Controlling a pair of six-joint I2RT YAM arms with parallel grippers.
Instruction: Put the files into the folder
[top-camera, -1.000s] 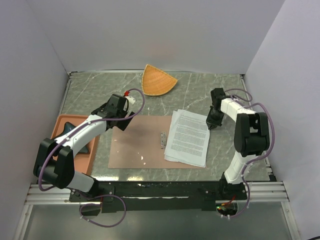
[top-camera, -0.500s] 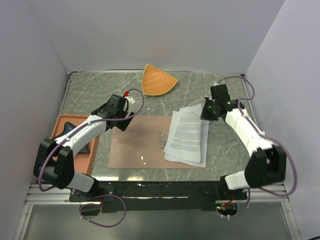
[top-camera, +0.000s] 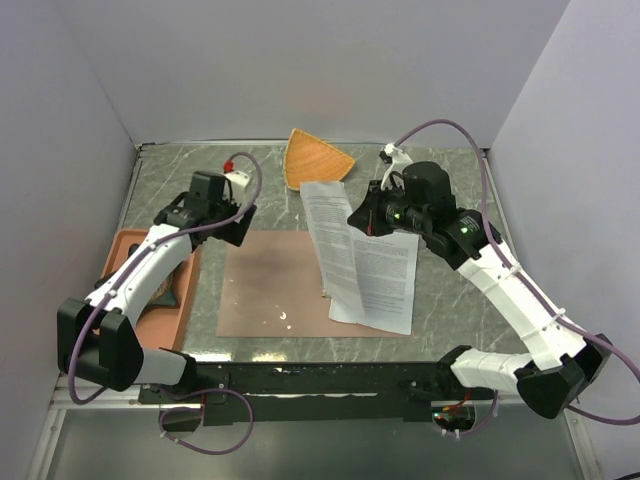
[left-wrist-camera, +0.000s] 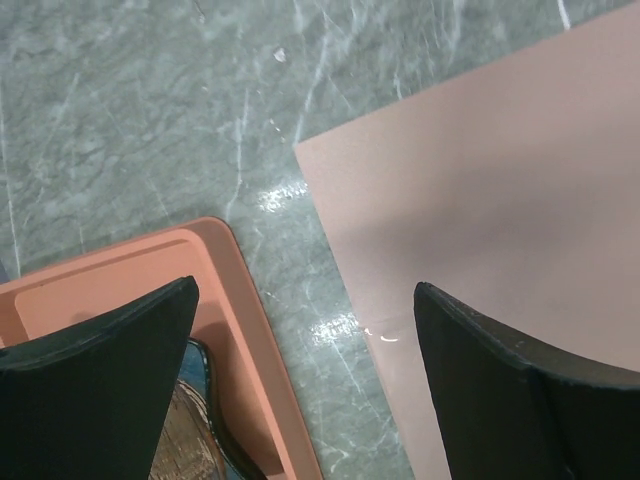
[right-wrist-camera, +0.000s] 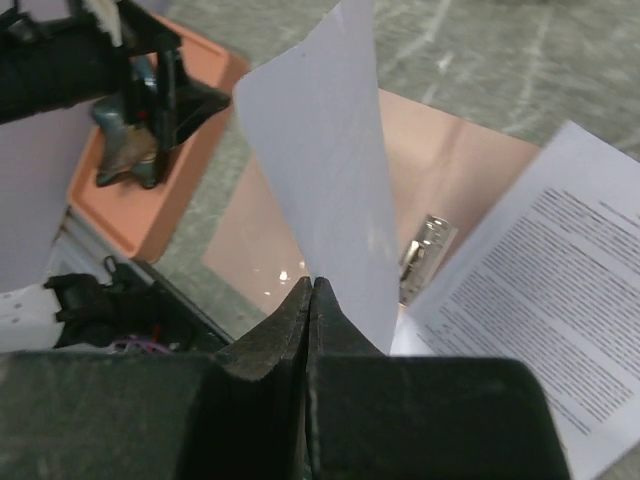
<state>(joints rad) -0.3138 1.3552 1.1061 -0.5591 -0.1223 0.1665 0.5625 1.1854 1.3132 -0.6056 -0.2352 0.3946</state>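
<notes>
My right fingers pinch one sheet by its edge, upright over the folder. The other files lie across the folder's right side. My left fingers hang spread above its corner. With so narrow a hold, the limp sheet could slip, curl or crease.

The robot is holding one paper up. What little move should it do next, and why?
Probably move the right gripper left and lower its sheet onto the bare folder: the sheet hangs pinched in its shut jaws, and the folder lies open and flat.
</notes>
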